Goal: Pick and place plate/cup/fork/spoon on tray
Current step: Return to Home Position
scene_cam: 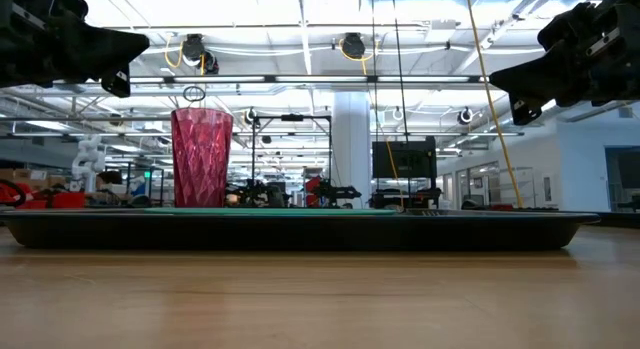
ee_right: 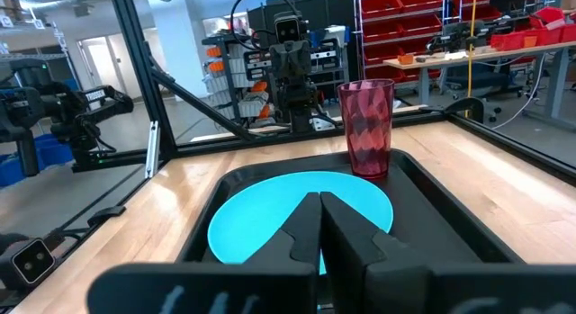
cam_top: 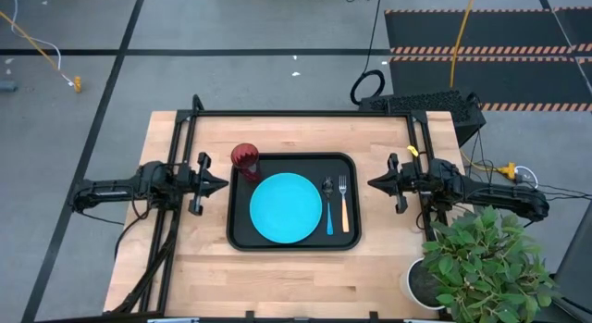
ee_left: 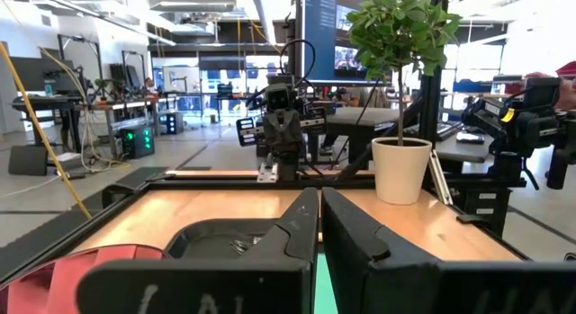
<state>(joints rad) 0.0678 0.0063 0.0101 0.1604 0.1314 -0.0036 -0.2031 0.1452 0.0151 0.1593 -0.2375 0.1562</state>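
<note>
The black tray (cam_top: 242, 236) lies in the middle of the table. On it lie the cyan-blue plate (cam_top: 286, 207), the blue-handled spoon (cam_top: 328, 210) and the orange-handled fork (cam_top: 344, 208), side by side at the plate's right. The dark red cup (cam_top: 245, 158) stands upright in the tray's far left corner; it also shows in the right wrist view (ee_right: 367, 125). My left gripper (cam_top: 222, 184) is shut and empty, left of the tray. My right gripper (cam_top: 372, 183) is shut and empty, right of the tray. Both hang above the table.
A potted plant (cam_top: 481, 258) stands at the table's near right corner, close to my right arm. A black frame (cam_top: 296, 114) runs along the table's far edge and down both sides. Bare wood (cam_top: 296, 281) lies between the tray and the near edge.
</note>
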